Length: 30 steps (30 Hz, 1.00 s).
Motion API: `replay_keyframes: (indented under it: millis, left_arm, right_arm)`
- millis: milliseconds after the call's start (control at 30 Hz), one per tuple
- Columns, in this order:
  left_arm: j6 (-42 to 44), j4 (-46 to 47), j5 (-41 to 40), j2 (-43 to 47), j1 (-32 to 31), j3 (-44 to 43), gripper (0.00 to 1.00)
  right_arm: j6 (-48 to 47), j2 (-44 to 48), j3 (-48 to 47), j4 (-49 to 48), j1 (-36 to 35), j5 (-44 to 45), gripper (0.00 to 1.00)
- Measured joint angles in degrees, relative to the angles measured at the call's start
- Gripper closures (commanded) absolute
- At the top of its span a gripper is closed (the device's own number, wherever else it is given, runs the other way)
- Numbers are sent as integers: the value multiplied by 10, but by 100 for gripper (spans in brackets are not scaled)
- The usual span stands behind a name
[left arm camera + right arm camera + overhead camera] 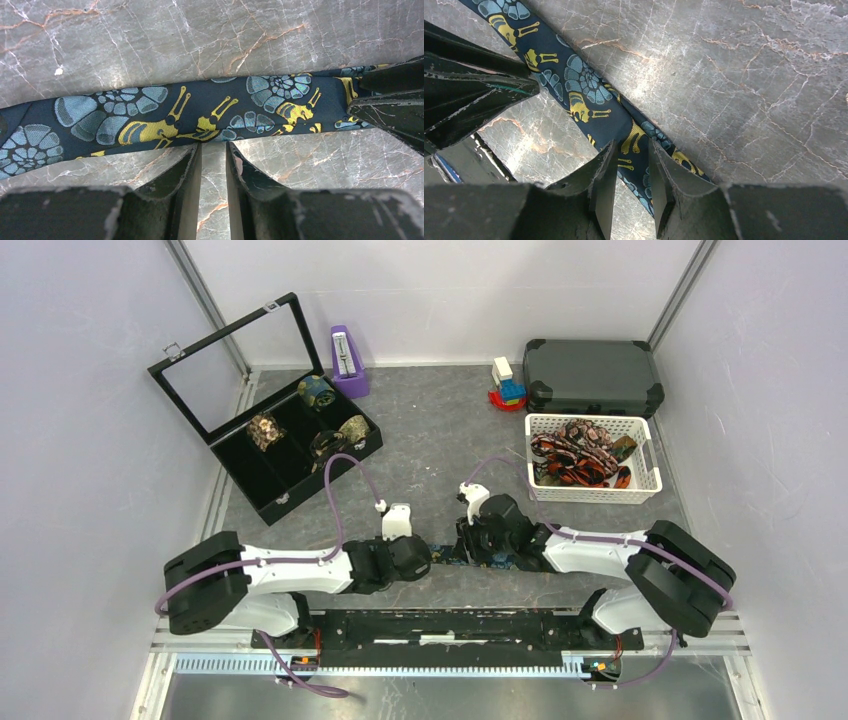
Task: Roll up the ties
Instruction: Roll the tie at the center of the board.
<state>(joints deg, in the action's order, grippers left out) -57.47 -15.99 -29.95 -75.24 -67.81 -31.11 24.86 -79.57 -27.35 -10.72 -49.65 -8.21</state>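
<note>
A dark navy tie [150,117] with blue shells and yellow snails lies flat across the marble table. Seen from above, it shows as a short stretch [445,552] between the two arms. My left gripper [213,145] stands open by a narrow gap. Its tips sit at the tie's near edge and only bare table shows between them. My right gripper [633,145] is open astride the same tie [584,90], and flat fabric fills its gap. In the top view, the left gripper [425,556] and the right gripper [466,540] nearly meet.
An open black display case [240,470] at the back left holds rolled ties [265,430]. A white basket [590,495] at the right holds loose red-orange and brown ties [575,455]. Behind stand a dark case [592,375], toy blocks [507,385] and a purple metronome [348,362].
</note>
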Motion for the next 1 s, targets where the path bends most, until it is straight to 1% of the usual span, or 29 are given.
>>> replay_keyframes:
  millis: [100,133,233,300,367,433,467,600,700,833,1000]
  left_arm:
    - [14,-1,0,3,4,2,67]
    - [17,-5,1,6,5,2,64]
    - [22,-45,7,33,6,2,52]
    - [24,-76,20,74,6,2,43]
    - [24,-115,26,129,6,-2,38]
    - [17,-164,20,185,6,-9,37]
    - [14,-176,17,197,6,-9,37]
    - [-20,-247,-20,292,10,0,38]
    - [-30,-276,-36,344,35,16,39]
    - [-31,-289,-40,343,104,17,39]
    - [-30,-287,-26,325,194,19,45]
  right_arm:
    - [2,4,0,3,-2,2,63]
    - [2,7,-1,6,-2,3,63]
    - [-4,24,-14,31,-2,16,63]
    - [-10,35,-27,42,-2,26,63]
    - [-15,43,-42,47,-2,35,63]
    - [-19,47,-55,48,-2,42,62]
    - [-21,48,-59,48,-2,43,62]
    - [-21,50,-61,49,-3,44,62]
    - [-21,55,-57,48,-4,44,62]
    - [-20,67,-47,48,-6,44,62]
    - [-20,88,-35,52,-6,47,62]
